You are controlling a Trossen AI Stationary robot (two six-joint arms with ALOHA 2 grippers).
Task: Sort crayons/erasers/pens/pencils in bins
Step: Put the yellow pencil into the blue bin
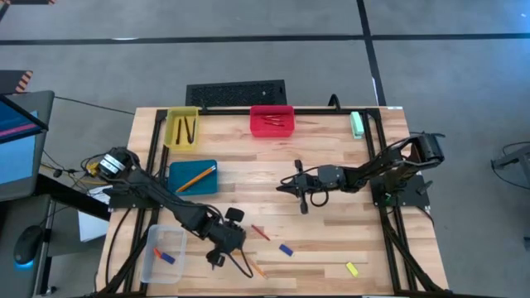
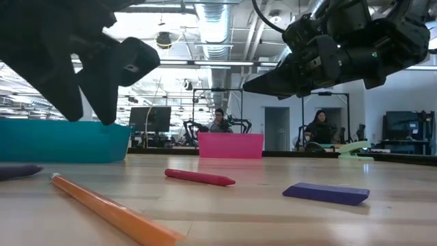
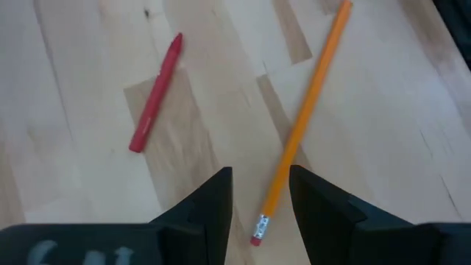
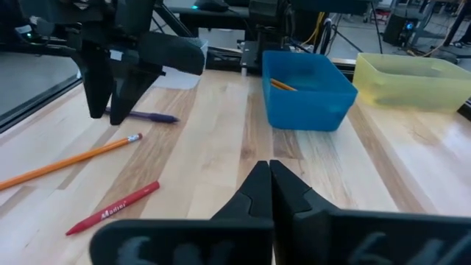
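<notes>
The left gripper (image 3: pixel 259 202) hovers low over the near edge of the table with its fingers parted a little and empty, straddling the eraser end of a loose pencil (image 3: pixel 303 125). The risk, as I judge it, is the grip point: closing so near the tip could let the long stick pivot or slip out during the carry to the teal bin (image 1: pixel 192 176) farther back, or a finger could nudge it toward the red crayon (image 3: pixel 155 94) lying close beside it. The right gripper (image 4: pixel 269 185) hangs above mid-table, fingers pressed together and holding nothing. The surface is pale wood planking (image 1: pixel 331 248), smooth enough for round sticks to roll. Beyond it the low view shows a lab with monitors and two seated people (image 2: pixel 219 120).
</notes>
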